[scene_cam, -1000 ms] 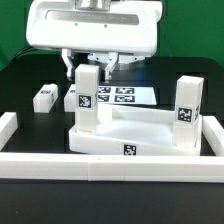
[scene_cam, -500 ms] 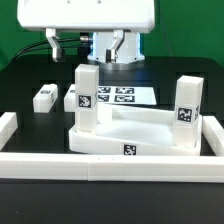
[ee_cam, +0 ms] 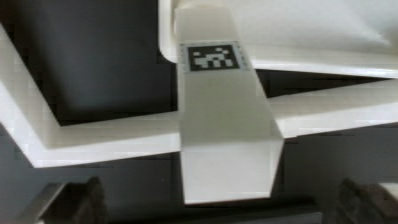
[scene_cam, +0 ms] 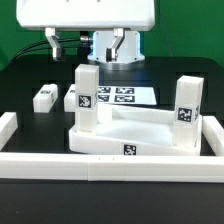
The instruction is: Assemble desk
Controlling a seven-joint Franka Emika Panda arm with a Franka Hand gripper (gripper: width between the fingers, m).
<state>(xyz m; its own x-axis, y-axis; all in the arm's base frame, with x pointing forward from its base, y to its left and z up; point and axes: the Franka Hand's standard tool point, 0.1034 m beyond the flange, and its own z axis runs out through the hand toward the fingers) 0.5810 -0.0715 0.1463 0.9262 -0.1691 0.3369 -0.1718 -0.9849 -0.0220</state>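
Note:
The white desk top (scene_cam: 130, 128) lies upside down on the black table with two tagged white legs standing in its corner sockets: one at the exterior view's left (scene_cam: 86, 98), one at its right (scene_cam: 186, 110). My gripper (scene_cam: 87, 40) hangs open and empty well above the left leg. In the wrist view the same leg (ee_cam: 217, 90) stands upright below the open gripper (ee_cam: 217, 205), with the dark fingers (ee_cam: 71, 200) far apart on either side. The desk top's rim (ee_cam: 107, 140) runs beneath it.
A loose white leg (scene_cam: 44, 97) lies on the table at the exterior view's left, and another tagged piece (scene_cam: 70, 97) lies just behind the left leg. The marker board (scene_cam: 125, 96) lies behind the desk top. A low white border wall (scene_cam: 100, 168) runs along the front and sides.
The gripper has risen from around the top of the left leg to well above it, leaving the leg standing. In the last half second nothing moved.

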